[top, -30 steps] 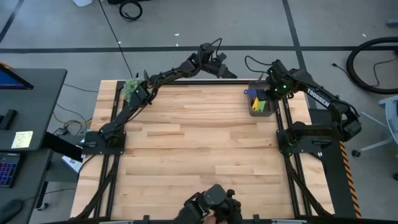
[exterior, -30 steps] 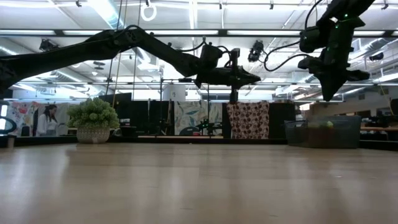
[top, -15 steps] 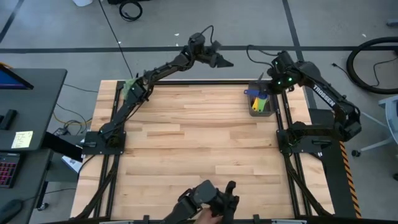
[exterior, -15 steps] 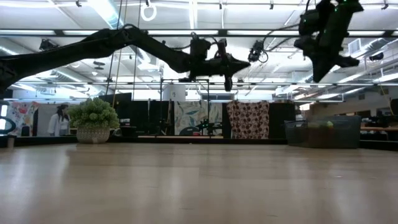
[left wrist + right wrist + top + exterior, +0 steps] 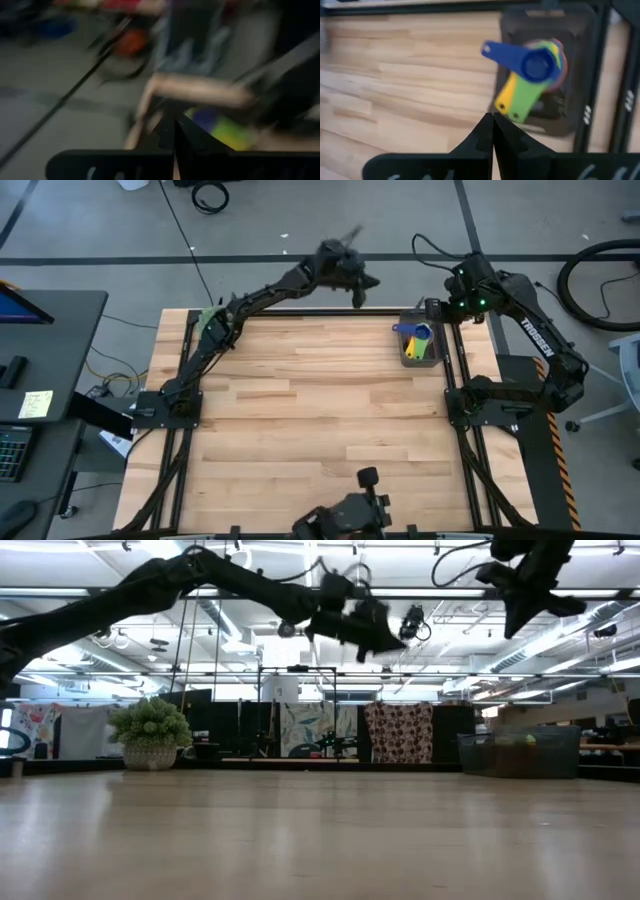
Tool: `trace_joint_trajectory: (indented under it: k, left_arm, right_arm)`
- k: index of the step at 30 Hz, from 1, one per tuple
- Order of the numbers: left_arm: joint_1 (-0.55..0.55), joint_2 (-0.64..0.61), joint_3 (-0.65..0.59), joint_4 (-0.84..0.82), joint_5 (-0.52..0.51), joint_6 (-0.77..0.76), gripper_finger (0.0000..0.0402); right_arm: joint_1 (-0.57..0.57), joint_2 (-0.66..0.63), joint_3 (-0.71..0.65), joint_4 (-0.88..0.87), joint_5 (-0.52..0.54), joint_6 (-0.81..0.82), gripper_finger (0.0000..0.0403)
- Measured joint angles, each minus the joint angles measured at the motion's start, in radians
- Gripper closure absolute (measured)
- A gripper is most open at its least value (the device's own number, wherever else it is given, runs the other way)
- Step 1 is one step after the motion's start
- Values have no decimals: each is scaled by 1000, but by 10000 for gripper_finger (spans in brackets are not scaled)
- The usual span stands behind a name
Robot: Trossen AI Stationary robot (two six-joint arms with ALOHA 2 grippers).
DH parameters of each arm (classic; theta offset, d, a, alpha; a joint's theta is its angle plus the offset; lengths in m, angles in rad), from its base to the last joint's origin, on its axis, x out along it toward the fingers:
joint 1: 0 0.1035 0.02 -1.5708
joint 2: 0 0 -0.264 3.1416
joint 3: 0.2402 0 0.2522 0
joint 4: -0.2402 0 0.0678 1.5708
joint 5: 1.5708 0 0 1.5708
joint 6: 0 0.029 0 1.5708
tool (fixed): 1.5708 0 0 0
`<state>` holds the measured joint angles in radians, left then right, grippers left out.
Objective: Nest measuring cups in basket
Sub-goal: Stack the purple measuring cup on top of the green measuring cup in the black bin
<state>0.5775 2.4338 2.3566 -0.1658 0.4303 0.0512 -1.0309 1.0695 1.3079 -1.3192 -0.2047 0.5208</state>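
Overhead, the right tool [image 5: 448,308] hangs high above the far right corner of the light wooden plank tabletop [image 5: 300,410], its two dark fingers [image 5: 490,135] pressed together with nothing between them. Just beside and below it sits the small dark grey rectangular basket [image 5: 420,360] with low walls, close to the tabletop's far right edge. Inside the basket the plastic measuring cups [image 5: 421,338] lie nested one in another: a darker blue cup [image 5: 535,64] is on top with its flat handle reaching out over the basket's wall toward the tabletop's middle, and under it a green cup [image 5: 526,100] and a yellow cup [image 5: 506,96] fan their handles out toward the near wall. Rims of further colours show round the blue bowl, but which cups they are cannot be told.

The left tool [image 5: 362,282] is raised beyond the far edge of the tabletop, well apart from the basket and off to the side of the right tool; its fingers [image 5: 175,142] are together and empty. From the low camera both arms appear high up against the ceiling lights, the basket [image 5: 518,753] standing far below the right tool [image 5: 520,615]. A fuzzy green plant-like ball in a pale pot [image 5: 150,732] rests at the far left corner, well apart from both tools.
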Motion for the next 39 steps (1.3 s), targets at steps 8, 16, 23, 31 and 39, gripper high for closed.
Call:
trace_joint_trajectory:
  k: [8, 16, 23, 31, 39]
  left_arm:
    - [-48, 18, -16, -129, -235, 242, 398]
    - [-55, 65, -15, -88, -192, 192, 397]
    - [-54, 83, -16, -96, -143, 111, 396]
    - [-48, 83, -16, -104, -131, 13, 395]
    - [-48, 83, -16, -104, -88, 4, 395]
  right_arm:
    - [16, 10, -110, -9, 50, 96, 392]
    - [16, 11, -301, 230, 8, 85, 396]
    - [17, 41, -438, 602, 24, 73, 396]
    - [18, 229, -487, 777, 131, 23, 396]
    - [47, 354, -397, 897, 153, -72, 396]
